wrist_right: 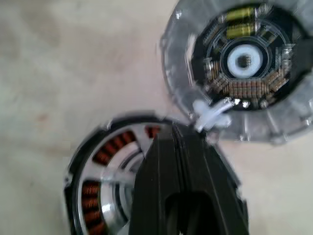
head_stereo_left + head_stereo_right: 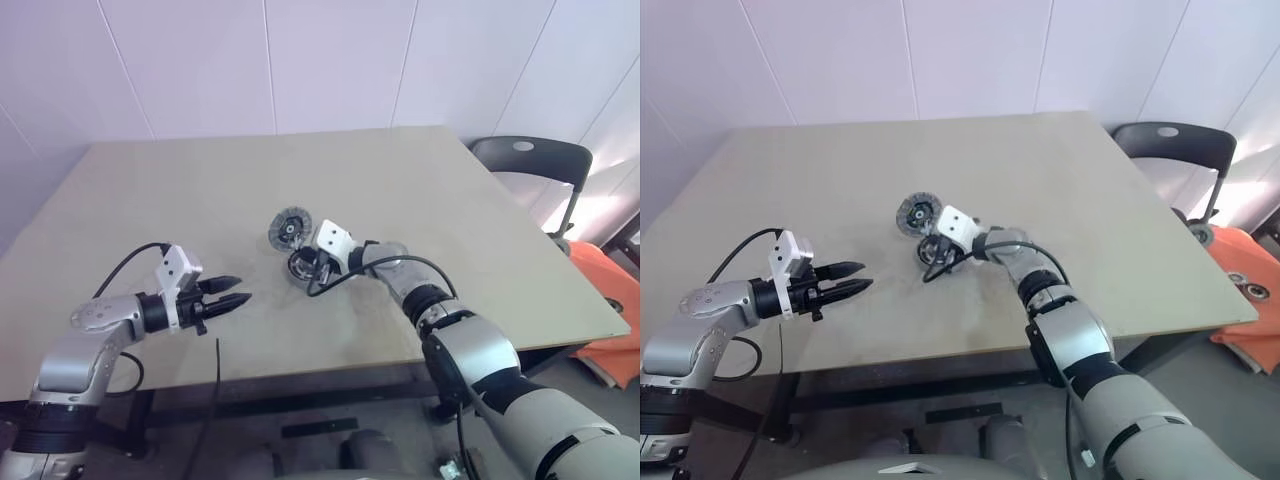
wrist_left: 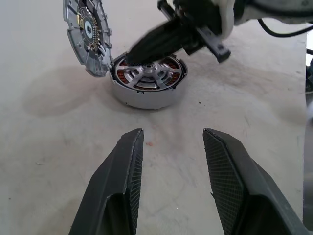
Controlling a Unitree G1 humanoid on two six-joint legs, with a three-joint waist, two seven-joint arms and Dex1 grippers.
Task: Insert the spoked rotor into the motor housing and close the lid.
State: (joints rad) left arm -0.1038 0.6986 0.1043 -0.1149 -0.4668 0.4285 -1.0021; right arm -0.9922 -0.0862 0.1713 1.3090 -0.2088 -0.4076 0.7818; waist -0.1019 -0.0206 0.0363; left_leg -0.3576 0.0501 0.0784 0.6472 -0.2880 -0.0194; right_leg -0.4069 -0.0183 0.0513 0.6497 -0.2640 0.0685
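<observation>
The motor housing [image 3: 146,98] sits near the middle of the table, copper windings showing around its inside. The spoked rotor [image 3: 146,76] lies inside it, silvery spokes up. The lid [image 3: 85,34] stands tilted open at the housing's far-left rim, its inner face with small parts [image 1: 242,61] exposed. My right gripper [image 3: 134,53] is shut with nothing in it, its tips low over the rotor by the lid's edge; whether they touch I cannot tell. My left gripper [image 2: 243,290] hangs open and empty, left of the housing and nearer to me, pointing at it.
The tan table [image 2: 200,190] has its front edge just under my left arm. A black chair [image 2: 530,160] stands past the far right corner, with an orange object [image 2: 605,300] on the floor beside it. Black cables trail from both wrists.
</observation>
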